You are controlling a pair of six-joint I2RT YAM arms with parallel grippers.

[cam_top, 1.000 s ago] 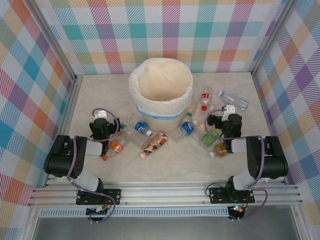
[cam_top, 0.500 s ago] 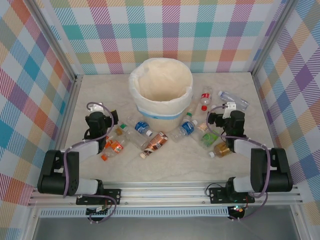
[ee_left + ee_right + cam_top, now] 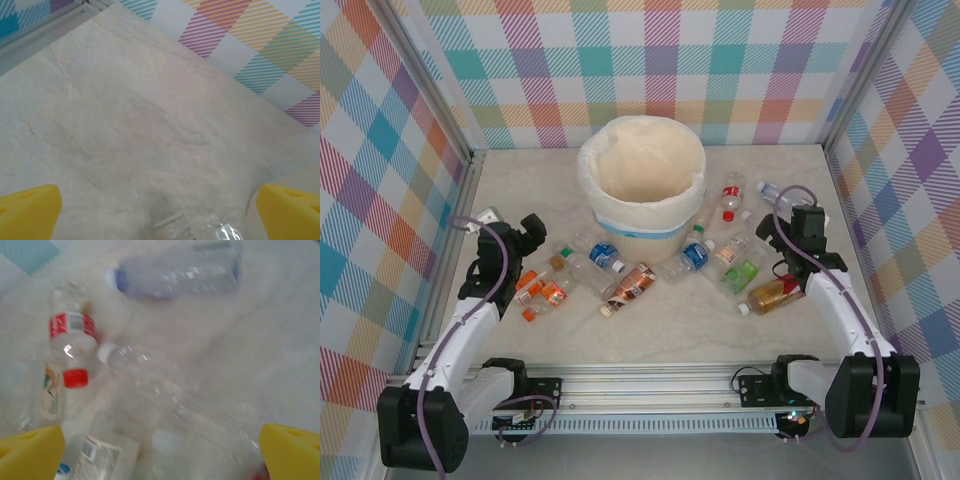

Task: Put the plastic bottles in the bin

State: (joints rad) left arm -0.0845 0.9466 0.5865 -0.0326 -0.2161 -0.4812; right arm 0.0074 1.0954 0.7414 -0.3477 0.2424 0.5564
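cream bin [image 3: 640, 235] stands upper centre of the table [image 3: 670, 335]. clear bottles [image 3: 628, 285] lie scattered just below it and to its right. left gripper [image 3: 160, 212], at centre left, is spread wide and empty above the table. right gripper [image 3: 160, 450], at centre right, is likewise released, above a red-label bottle [image 3: 72, 337] and other bottles.

Pastel plaid walls [image 3: 660, 60] box in a pale marble-look tabletop [image 3: 660, 320], aluminium rail [image 3: 650, 385] up front, evenly lit.
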